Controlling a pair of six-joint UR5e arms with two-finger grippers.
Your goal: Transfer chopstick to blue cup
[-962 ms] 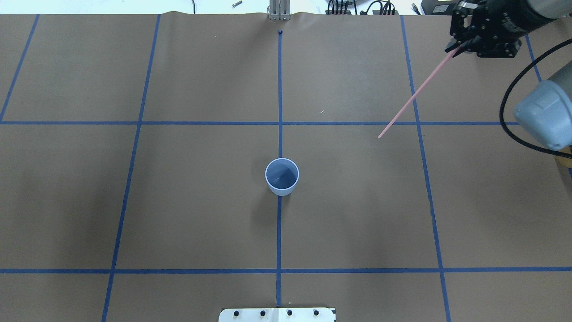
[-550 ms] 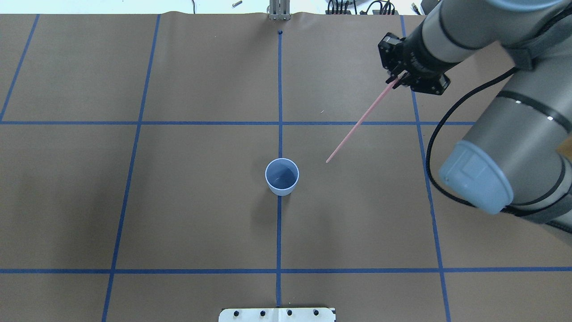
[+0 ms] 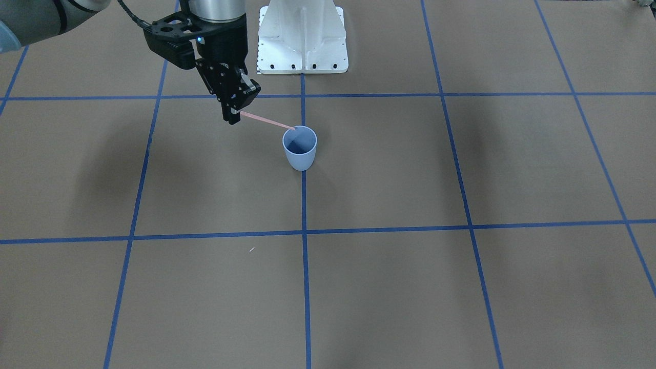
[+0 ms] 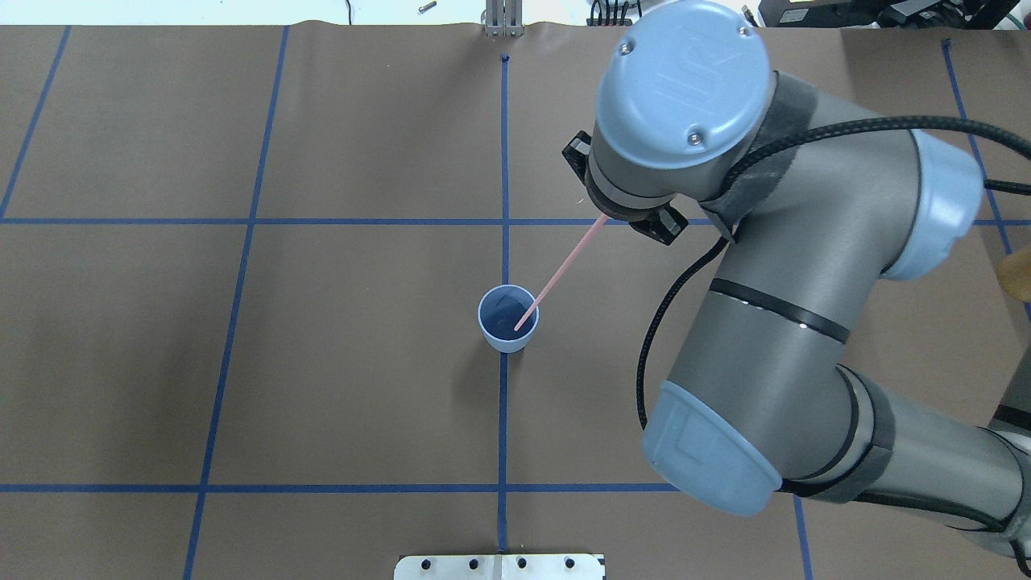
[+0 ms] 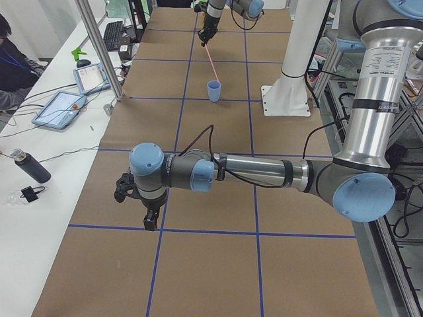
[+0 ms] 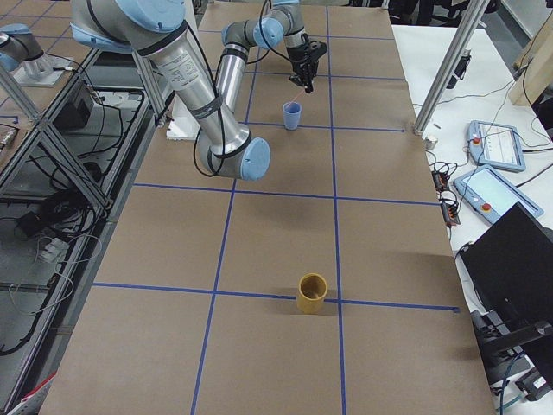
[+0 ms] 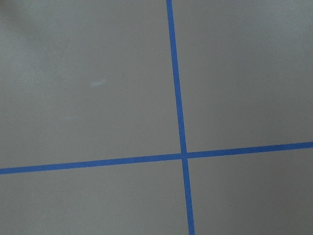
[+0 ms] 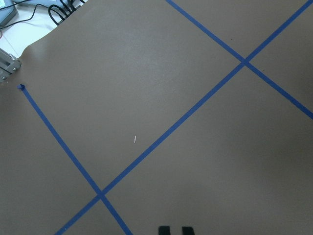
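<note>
1. Whereas a second ago the right tool (image 3: 233, 119) hung over the far right corner of the bench (image 3: 461, 282), it has now swung in toward centre. The pink chopstick (image 4: 560, 274) came with it.
2. Chopstick slants down from the tool. Its free tip now lies over the mouth of the blue cup (image 4: 495, 310), at the rim on the tool's side in the front-facing view. Cannot tell whether the tip is below the rim yet.
3. Reading: carry looks nearly done. What remains is probably getting the tip inside the cup, then release.
4. Right tool: jaws narrow, pinched on the chopstick's upper end. Touches nothing else and stands apart from the cup.
5. Left tool (image 5: 150, 221): parked above bare bench, well apart from the cup. Seen in a side view only, so its opening cannot be told.
6. Cup upright on the centre tape line.
</note>
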